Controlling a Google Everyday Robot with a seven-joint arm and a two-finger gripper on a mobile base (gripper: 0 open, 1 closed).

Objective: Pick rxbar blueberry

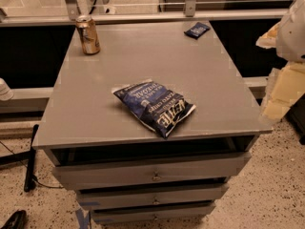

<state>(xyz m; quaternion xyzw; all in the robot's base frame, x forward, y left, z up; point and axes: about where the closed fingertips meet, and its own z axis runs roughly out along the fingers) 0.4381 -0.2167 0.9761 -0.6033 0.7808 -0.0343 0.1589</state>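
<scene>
The rxbar blueberry point(197, 30) is a small flat dark navy wrapper. It lies at the far right corner of the grey cabinet top point(86, 109). My gripper point(281, 87) shows as pale cream and white parts at the right edge of the view. It is off the cabinet's right side, well clear of the bar and nearer to me than it. Nothing shows in the gripper.
A large crinkled blue-and-white chip bag point(155, 106) lies near the front middle of the top. A tan drink can point(88, 35) stands upright at the far left. A metal rail point(143, 17) runs behind the cabinet. Drawers point(152, 171) are below, and speckled floor surrounds it.
</scene>
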